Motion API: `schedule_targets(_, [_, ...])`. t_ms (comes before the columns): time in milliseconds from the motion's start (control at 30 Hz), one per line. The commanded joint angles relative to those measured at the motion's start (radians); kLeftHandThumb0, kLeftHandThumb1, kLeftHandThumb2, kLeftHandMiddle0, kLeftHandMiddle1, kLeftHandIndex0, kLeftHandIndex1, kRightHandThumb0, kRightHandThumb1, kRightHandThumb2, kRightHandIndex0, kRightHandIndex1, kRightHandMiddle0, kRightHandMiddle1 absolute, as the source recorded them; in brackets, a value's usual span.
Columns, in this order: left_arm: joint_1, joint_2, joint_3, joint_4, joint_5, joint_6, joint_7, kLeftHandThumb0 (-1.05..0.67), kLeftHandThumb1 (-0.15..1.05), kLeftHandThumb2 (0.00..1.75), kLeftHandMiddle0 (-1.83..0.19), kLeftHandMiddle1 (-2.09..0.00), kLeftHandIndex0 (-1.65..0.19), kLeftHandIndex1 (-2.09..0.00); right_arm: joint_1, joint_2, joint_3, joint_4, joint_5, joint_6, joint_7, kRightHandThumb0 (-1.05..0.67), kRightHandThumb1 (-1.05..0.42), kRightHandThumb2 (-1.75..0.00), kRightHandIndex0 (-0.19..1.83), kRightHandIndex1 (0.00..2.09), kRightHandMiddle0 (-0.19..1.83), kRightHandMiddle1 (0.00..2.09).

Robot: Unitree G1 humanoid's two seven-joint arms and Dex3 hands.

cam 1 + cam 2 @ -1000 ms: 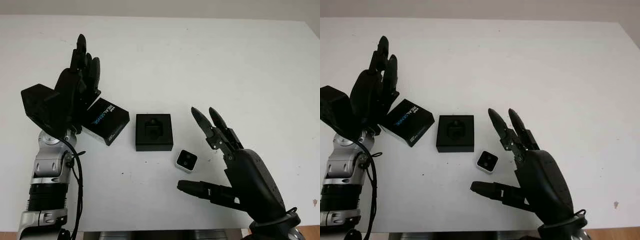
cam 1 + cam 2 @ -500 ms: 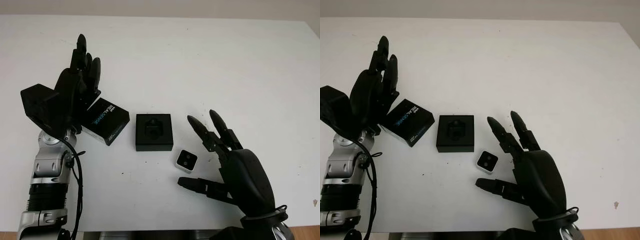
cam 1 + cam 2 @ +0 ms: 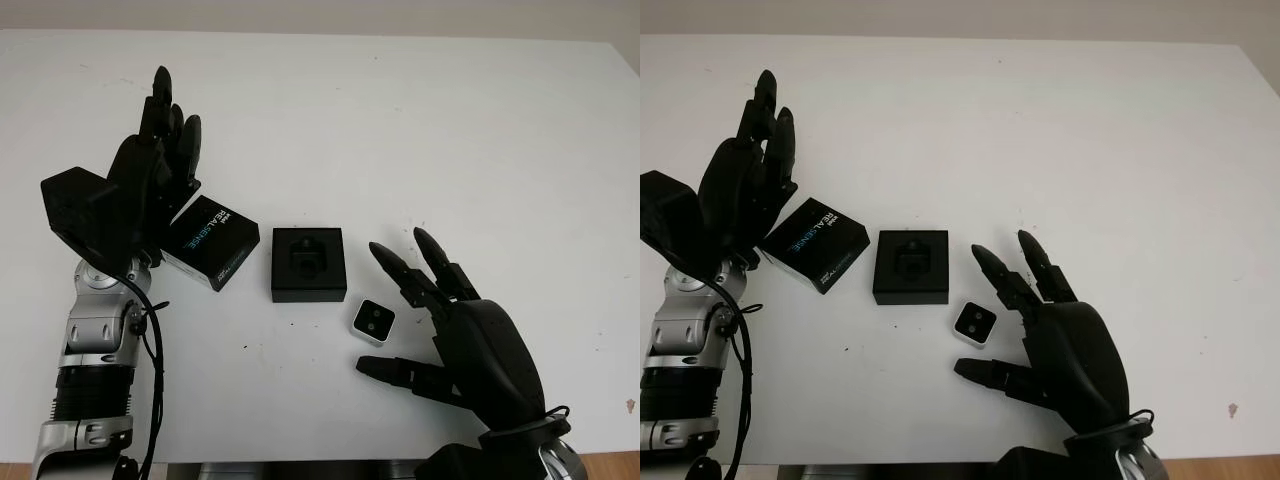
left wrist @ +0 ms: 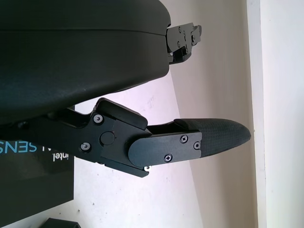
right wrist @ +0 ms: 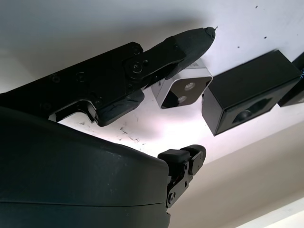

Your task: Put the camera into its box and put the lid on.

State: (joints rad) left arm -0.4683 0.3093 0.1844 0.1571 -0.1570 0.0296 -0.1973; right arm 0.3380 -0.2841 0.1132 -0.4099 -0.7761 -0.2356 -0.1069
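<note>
Camera [image 3: 373,321] lay on table [image 3: 400,130] near front edge, just beside box [image 3: 309,264]. Right hand [image 3: 455,335] open around camera, not touching. Left hand [image 3: 150,185] open, beside lid [image 3: 211,241].

— What sort of place is this?

— It looks like a lab or test bench. A plain white table [image 3: 420,110] with small scuff marks meets a bare pale wall [image 3: 400,15] at its far edge.

— Anything else pointing that way?

— A black Intel RealSense lid [image 3: 210,240] lies toward the table's left side, and bare cabling [image 3: 155,340] runs along the robot's metal arm [image 3: 95,370].
</note>
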Motion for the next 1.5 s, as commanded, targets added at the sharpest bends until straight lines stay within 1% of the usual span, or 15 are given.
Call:
schedule_targets(0, [-0.021,0.009,0.006,0.005,0.001,-0.013,-0.006,-0.81,1.05,0.55,0.19,0.0,0.19,0.0,0.008,-0.01,0.001,-0.011,-0.01,0.003,0.001,-0.73,-0.87,-0.05,0.11,0.07,0.4,0.14])
schedule_targets(167, [-0.024,0.009,0.007,0.005,-0.001,-0.011,-0.004,-0.81,1.05,0.55,0.19,0.0,0.19,0.0,0.007,-0.024,-0.003,0.0,-0.035,-0.004,-0.011,-0.69,-0.84,-0.04,0.15,0.08,0.46,0.2])
schedule_targets(200, [-0.024,0.008,0.008,0.003,-0.003,-0.008,-0.004,-0.8,1.05,0.55,0.19,0.0,0.19,0.0,0.005,-0.027,-0.003,0.005,-0.04,-0.006,-0.016,-0.68,-0.84,-0.05,0.17,0.08,0.43,0.28])
schedule_targets(267, [-0.023,0.009,0.007,0.004,-0.005,-0.008,-0.007,-0.8,1.05,0.55,0.19,0.0,0.19,0.0,0.0,-0.036,-0.003,0.02,-0.055,-0.009,-0.031,-0.67,-0.84,-0.05,0.2,0.07,0.31,0.56])
schedule_targets(300, [-0.023,0.01,0.007,0.005,-0.005,-0.009,-0.009,-0.8,1.05,0.55,0.19,0.0,0.19,0.0,-0.002,-0.039,-0.003,0.028,-0.059,-0.011,-0.038,-0.66,-0.85,-0.05,0.22,0.07,0.29,0.67])
schedule_targets(467, [-0.018,0.012,0.004,0.001,0.004,-0.011,-0.005,-0.8,1.05,0.56,0.19,0.0,0.19,0.0,-0.014,-0.048,0.007,0.075,-0.064,-0.025,-0.077,-0.62,-0.86,-0.06,0.25,0.07,0.29,0.78])
schedule_targets(500, [-0.018,0.012,0.004,0.001,0.005,-0.011,-0.004,-0.81,1.05,0.56,0.19,0.0,0.19,0.0,-0.015,-0.049,0.009,0.081,-0.065,-0.028,-0.083,-0.59,-0.86,-0.06,0.26,0.07,0.28,0.88])
schedule_targets(633, [-0.018,0.017,0.003,0.005,0.006,-0.012,-0.01,-0.81,1.05,0.55,0.19,0.0,0.19,0.0,-0.02,-0.046,0.015,0.094,-0.071,-0.027,-0.104,-0.52,-0.89,-0.06,0.29,0.08,0.26,1.11])
schedule_targets(800, [-0.015,0.015,0.003,0.011,0.006,-0.022,-0.01,-0.81,1.05,0.56,0.19,0.0,0.19,0.0,-0.024,-0.054,0.023,0.106,-0.09,-0.026,-0.126,-0.49,-0.92,-0.07,0.32,0.09,0.29,1.19])
schedule_targets(967, [-0.014,0.017,0.002,0.018,0.012,-0.029,-0.007,-0.81,1.05,0.55,0.19,0.0,0.19,0.0,-0.023,-0.053,0.035,0.108,-0.108,-0.019,-0.135,-0.49,-0.94,-0.06,0.35,0.09,0.32,1.19])
schedule_targets(1167, [-0.01,0.013,0.003,0.016,0.009,-0.032,-0.005,-0.8,1.05,0.55,0.19,0.0,0.19,0.0,-0.029,-0.049,0.05,0.137,-0.096,-0.041,-0.17,-0.41,-0.99,-0.07,0.38,0.1,0.36,1.23])
schedule_targets(1233, [-0.01,0.013,0.003,0.015,0.01,-0.031,-0.003,-0.81,1.05,0.55,0.19,0.0,0.19,0.0,-0.033,-0.046,0.055,0.153,-0.079,-0.056,-0.184,-0.39,-1.01,-0.06,0.39,0.11,0.34,1.29])
schedule_targets(1367, [-0.01,0.014,0.003,0.015,0.008,-0.027,-0.002,-0.81,1.05,0.54,0.19,0.0,0.19,0.0,-0.04,-0.034,0.065,0.169,-0.029,-0.068,-0.18,-0.32,-1.04,-0.06,0.4,0.1,0.25,1.47])
schedule_targets(1400, [-0.008,0.015,0.003,0.013,0.007,-0.026,-0.003,-0.81,1.05,0.54,0.19,0.0,0.19,0.0,-0.041,-0.023,0.066,0.172,0.011,-0.068,-0.165,-0.31,-1.04,-0.07,0.4,0.1,0.23,1.5])
schedule_targets(1467, [-0.006,0.017,0.003,0.01,0.006,-0.024,-0.005,-0.8,1.05,0.54,0.19,0.0,0.19,0.0,-0.043,-0.01,0.067,0.172,0.068,-0.055,-0.132,-0.29,-1.05,-0.17,0.37,0.08,0.14,1.54])
